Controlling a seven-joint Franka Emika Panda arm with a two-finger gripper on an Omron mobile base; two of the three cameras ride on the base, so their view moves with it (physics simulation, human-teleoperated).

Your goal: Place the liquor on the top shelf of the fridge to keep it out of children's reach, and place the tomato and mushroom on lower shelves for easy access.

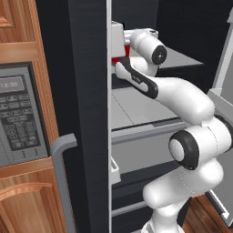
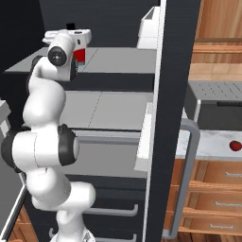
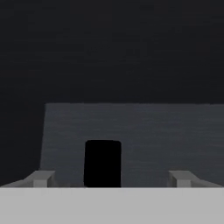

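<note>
Red liquor (image 2: 80,55) is sitting on the top shelf (image 2: 118,61); wide-open gripper (image 3: 109,179) is holding nothing; tomato (image 2: 235,145) is waiting outside the fridge (image 2: 166,94)

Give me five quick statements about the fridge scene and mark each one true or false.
1. The liquor stands on the top shelf. True.
2. The fingers are clamped on the liquor's cap. False: they stand wide apart, the black cap between them untouched.
3. The tomato lies on the lower shelves. False: it sits on the counter outside the fridge.
4. The fridge door is open. True.
5. The liquor lies on its side. False: it stands upright.
</note>
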